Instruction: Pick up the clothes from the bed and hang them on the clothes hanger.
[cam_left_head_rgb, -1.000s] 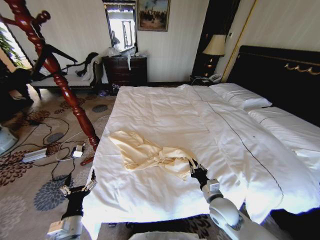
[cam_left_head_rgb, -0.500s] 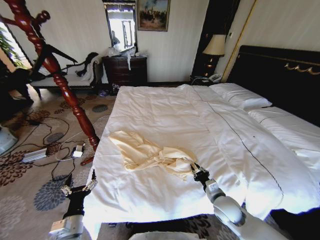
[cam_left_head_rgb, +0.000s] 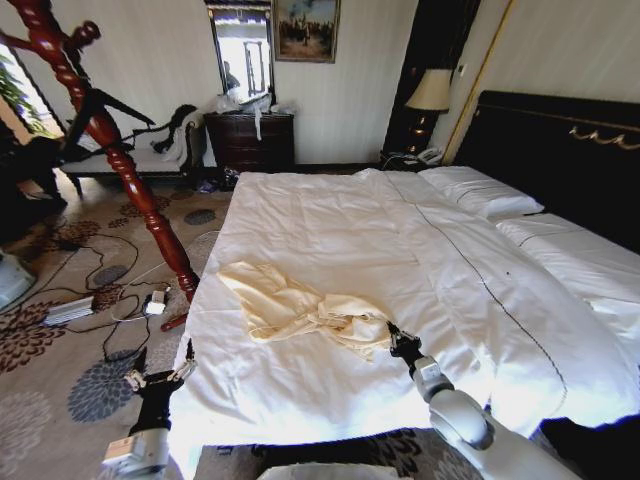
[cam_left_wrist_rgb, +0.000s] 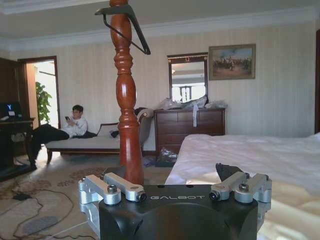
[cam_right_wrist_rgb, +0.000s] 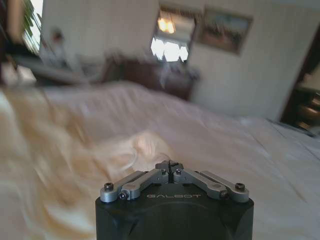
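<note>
The cream-yellow clothes lie crumpled on the near part of the bed, and show as a blurred pale mass in the right wrist view. My right gripper sits at their right edge, its fingers pressed together on a fold of the fabric. My left gripper hangs low beside the bed's left edge, open and holding nothing. The black clothes hanger hangs on the wooden coat stand, high up on it in the left wrist view.
The reddish-brown coat stand rises left of the bed over cables and a power strip on the patterned carpet. A dark dresser stands at the far wall. White pillows lie by the dark headboard.
My right gripper has drawn back slightly toward the bed's near right, but the clothes' right edge has stayed almost in place. The left arm has barely moved.
</note>
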